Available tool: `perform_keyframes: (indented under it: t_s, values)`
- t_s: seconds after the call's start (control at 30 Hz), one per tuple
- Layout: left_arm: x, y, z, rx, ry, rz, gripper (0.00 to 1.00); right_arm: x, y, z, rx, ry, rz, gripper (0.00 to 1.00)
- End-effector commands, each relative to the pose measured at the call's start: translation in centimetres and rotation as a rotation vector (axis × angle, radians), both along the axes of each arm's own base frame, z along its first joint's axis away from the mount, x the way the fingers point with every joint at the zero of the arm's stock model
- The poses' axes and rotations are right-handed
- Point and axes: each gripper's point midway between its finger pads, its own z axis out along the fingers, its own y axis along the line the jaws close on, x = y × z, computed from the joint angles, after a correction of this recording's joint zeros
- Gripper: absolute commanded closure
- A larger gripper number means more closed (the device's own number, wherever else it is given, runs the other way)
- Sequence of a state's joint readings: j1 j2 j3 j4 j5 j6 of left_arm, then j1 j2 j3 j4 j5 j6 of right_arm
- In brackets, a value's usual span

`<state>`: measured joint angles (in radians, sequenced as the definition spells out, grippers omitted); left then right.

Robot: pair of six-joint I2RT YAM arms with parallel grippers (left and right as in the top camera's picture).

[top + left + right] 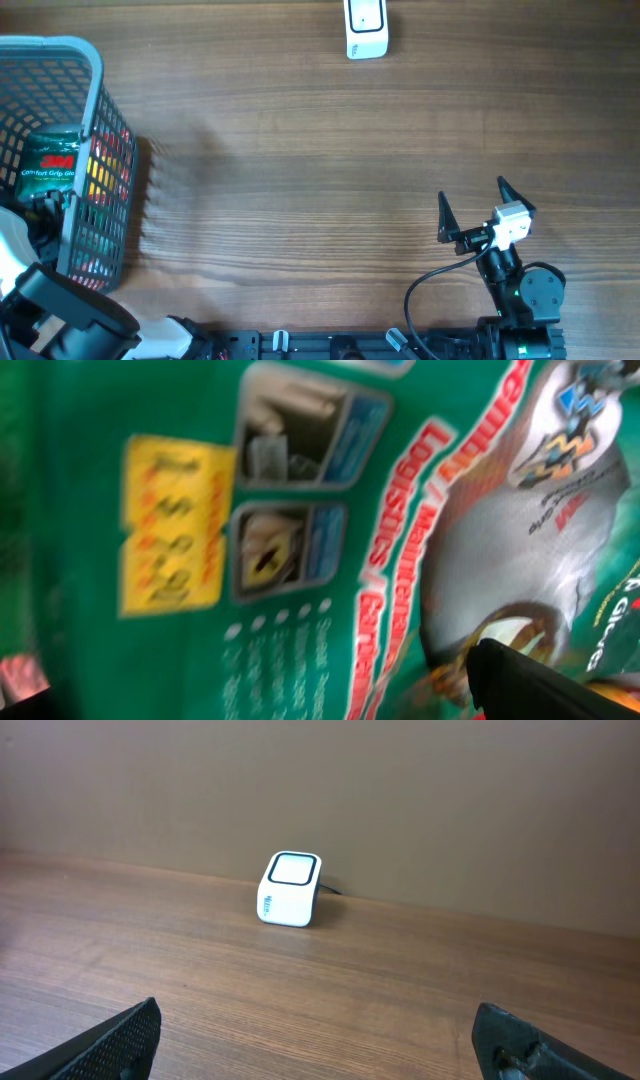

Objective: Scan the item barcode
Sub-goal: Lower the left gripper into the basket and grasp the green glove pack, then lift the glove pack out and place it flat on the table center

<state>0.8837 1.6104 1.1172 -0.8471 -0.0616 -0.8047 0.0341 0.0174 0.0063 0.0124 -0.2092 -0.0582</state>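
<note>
Where the item lies: a green 3M glove packet (48, 165) lies face up inside the grey mesh basket (95, 110).
Left gripper: the left gripper (45, 212) is down inside the basket, just beside the packet, and much of it is hidden by the basket wall from overhead.
Left wrist view: the packet (300, 540) fills the picture, blurred, and carries a yellow sticker (175, 525). One dark finger (540, 685) shows at the lower right. The jaws are spread to their widest, and no grasp on the packet can be seen.
Right gripper: the right gripper (472, 192) is well apart from the basket, across the table at the near edge. Its fingers are splayed wide and hold nothing.
Scanner: a white barcode scanner (366, 28) sits well apart from the basket, by the table's far edge. From the right wrist it (290, 890) stands ahead of the parted fingers (120, 1040), backed by a plain wall.
</note>
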Motion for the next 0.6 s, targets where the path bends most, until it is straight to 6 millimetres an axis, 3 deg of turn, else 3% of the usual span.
perform_keyframes:
  t_s: [0.0,0.03,0.1,0.13,0.2,0.3,0.37,0.43,0.57]
  values:
    - [0.7,1.2,-0.2,0.041,-0.021,-0.014,0.21,-0.1,0.4,0.2,-0.013,-0.014,0.020,0.00]
    - [1.6,1.2,-0.1,0.040,-0.057,-0.046,0.53,-0.1,0.4,0.2,-0.013,-0.015,0.020,0.00]
    - [3.0,1.0,0.2,0.029,-0.124,-0.089,0.88,-0.1,0.4,0.2,-0.013,-0.014,0.020,0.00]
    - [3.6,1.0,0.3,0.024,-0.155,-0.097,0.96,-0.1,0.4,0.2,-0.013,-0.014,0.020,0.00]
    - [5.2,0.9,0.9,0.016,-0.239,-0.123,0.96,-0.1,0.4,0.2,-0.013,-0.014,0.021,0.00]
    - [8.6,0.9,4.2,0.034,-0.433,-0.193,0.96,-0.1,0.4,0.2,-0.013,-0.014,0.021,0.00]
    - [9.6,1.3,8.0,0.090,-0.504,-0.224,0.96,-0.1,0.4,0.2,-0.013,-0.014,0.020,0.00]
    - [9.9,1.6,13.9,0.198,-0.575,-0.246,0.96,-0.1,0.4,0.2,-0.013,-0.014,0.020,0.00]
    - [9.3,0.9,23.5,0.389,-0.698,-0.284,0.96,-0.1,0.4,0.2,-0.013,-0.014,0.020,0.00]
